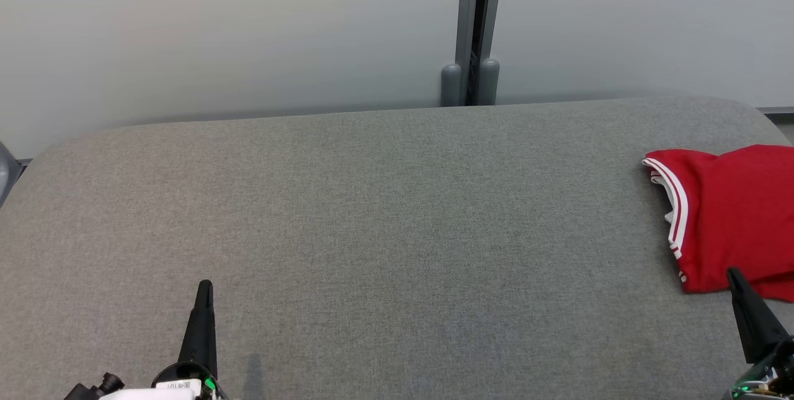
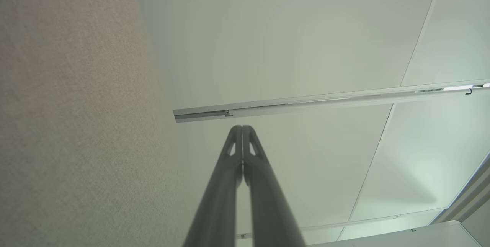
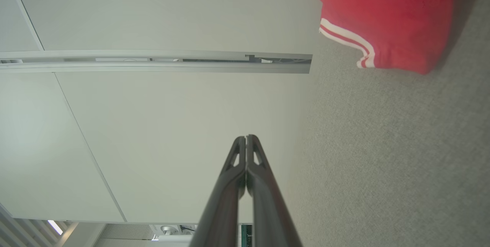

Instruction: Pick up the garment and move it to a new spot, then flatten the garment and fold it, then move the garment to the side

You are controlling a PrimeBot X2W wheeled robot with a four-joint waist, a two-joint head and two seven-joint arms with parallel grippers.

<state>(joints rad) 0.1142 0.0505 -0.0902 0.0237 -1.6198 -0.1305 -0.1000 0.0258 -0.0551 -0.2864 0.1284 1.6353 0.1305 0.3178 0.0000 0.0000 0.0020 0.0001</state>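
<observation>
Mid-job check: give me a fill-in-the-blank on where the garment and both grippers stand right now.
1. The garment is ____ with white stripes.
2. In the head view it lies at the ____ edge of the grey table.
3. The left gripper has its jaws ____.
4. The right gripper, its tip close to the garment, holds ____.

Missing words: red; right; shut; nothing.
</observation>
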